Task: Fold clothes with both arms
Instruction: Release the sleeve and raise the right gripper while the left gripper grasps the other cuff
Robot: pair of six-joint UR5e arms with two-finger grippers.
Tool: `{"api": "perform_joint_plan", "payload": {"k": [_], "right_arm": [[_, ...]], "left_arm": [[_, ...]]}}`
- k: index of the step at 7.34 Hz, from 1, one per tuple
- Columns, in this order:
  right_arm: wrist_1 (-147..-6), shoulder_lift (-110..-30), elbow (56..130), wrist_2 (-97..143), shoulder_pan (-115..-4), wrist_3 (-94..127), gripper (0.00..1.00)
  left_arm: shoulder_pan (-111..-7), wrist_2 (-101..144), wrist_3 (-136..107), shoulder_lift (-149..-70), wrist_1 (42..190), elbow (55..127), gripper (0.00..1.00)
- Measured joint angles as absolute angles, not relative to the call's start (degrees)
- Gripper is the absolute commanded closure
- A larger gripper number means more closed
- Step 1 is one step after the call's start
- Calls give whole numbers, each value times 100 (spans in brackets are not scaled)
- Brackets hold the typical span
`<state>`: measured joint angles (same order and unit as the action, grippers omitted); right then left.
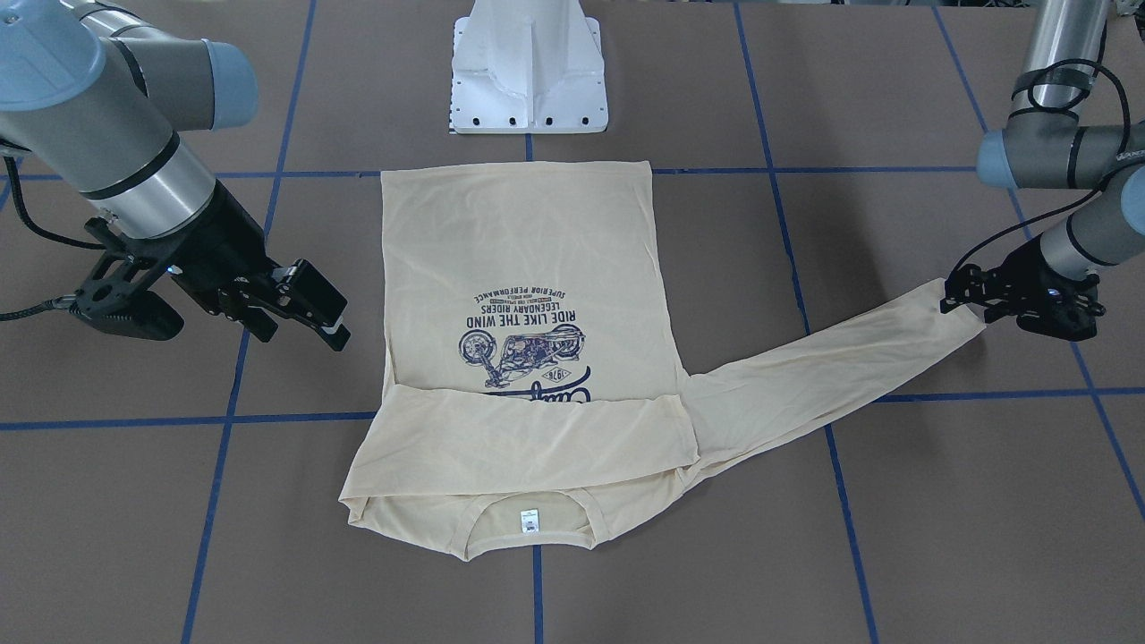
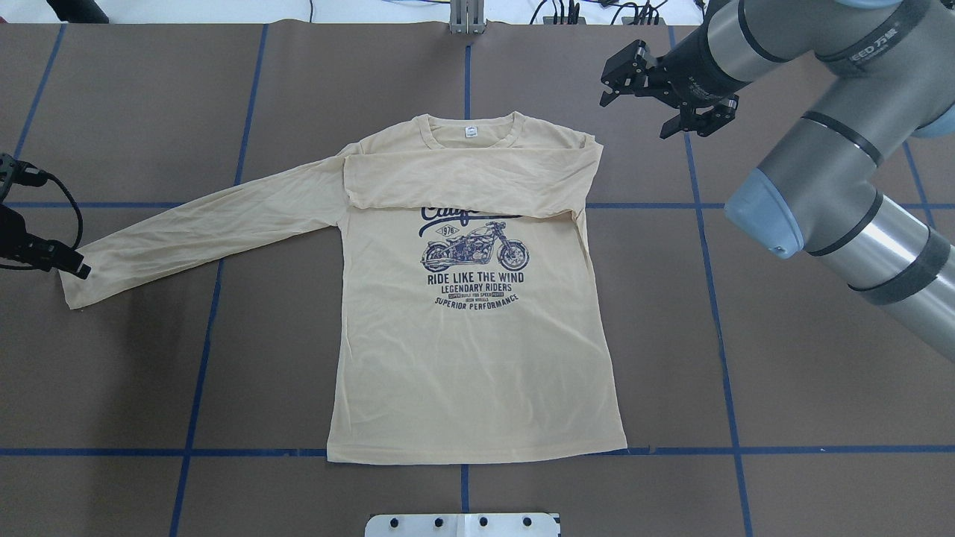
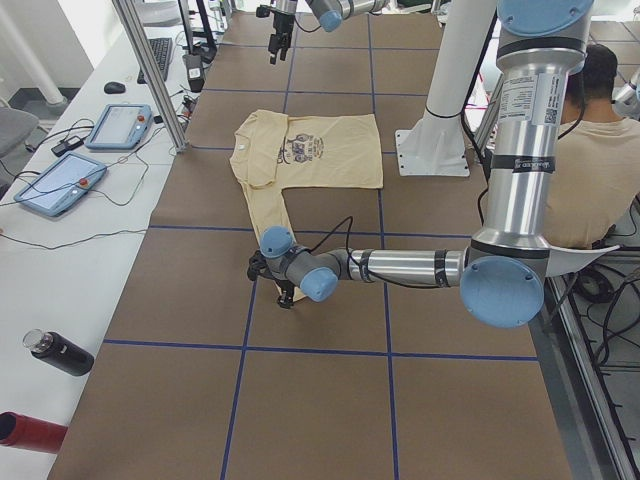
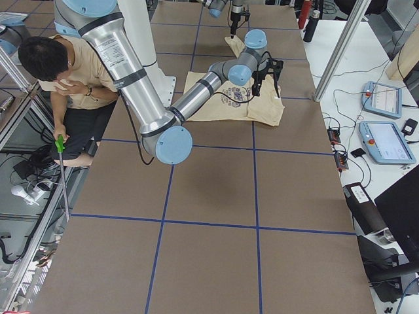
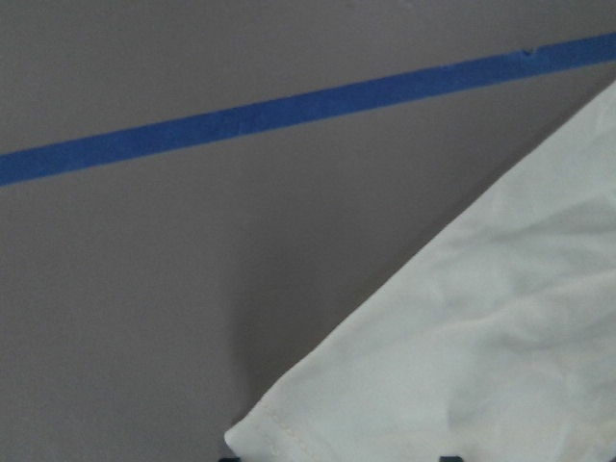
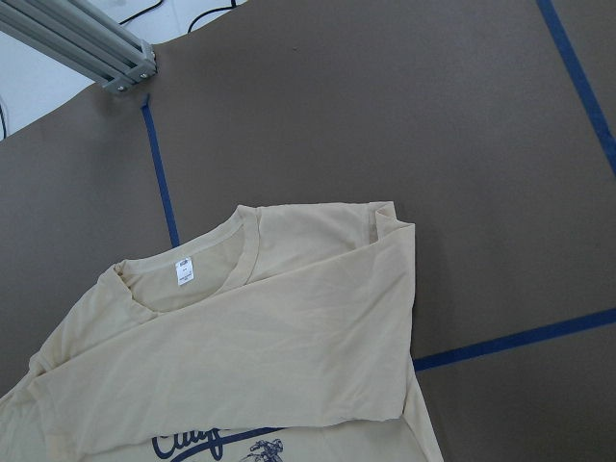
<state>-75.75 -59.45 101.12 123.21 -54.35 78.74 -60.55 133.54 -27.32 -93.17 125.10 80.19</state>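
Note:
The cream-yellow long-sleeved T-shirt (image 2: pixel 477 343) lies flat on the brown table with its print up (image 1: pixel 528 340). One sleeve is folded across the chest (image 2: pixel 462 179), which the right wrist view also shows (image 6: pixel 269 337). The other sleeve (image 2: pixel 209 224) stretches out sideways to my left gripper (image 2: pixel 74 267) (image 1: pixel 950 300), which is part open at the cuff. In the left wrist view the cuff corner (image 5: pixel 289 423) sits at the bottom edge. My right gripper (image 2: pixel 636 113) (image 1: pixel 304 333) hovers open and empty beside the folded shoulder, clear of the fabric.
The white pedestal base (image 1: pixel 528 72) stands just beyond the shirt's hem. Blue tape lines (image 2: pixel 716 298) grid the table. A seated person (image 4: pixel 59 72) is at the robot's side. Two tablets (image 3: pixel 120 125) and bottles (image 3: pixel 60 352) lie on the side bench. An aluminium post (image 6: pixel 87 43) stands behind the collar.

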Motion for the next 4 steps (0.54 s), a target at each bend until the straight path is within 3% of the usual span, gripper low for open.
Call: {"api": "perform_joint_plan", "payload": {"k": [2,3,4], "right_arm": [[-7576,-5987,10202,12251,-5436,7881,0],[-7576,-5991,10225,12198,-5436,7885,0],[-7576,-5993,10246,12158,-5438,7891,0]], "left_arm": [[-6055,13351,-2726,-9337,12524,7952,35],[-6055,13351,-2725,-9340,12529,7929,60],[-6055,13351,-2725,-9342,12532,7908,100]]}}
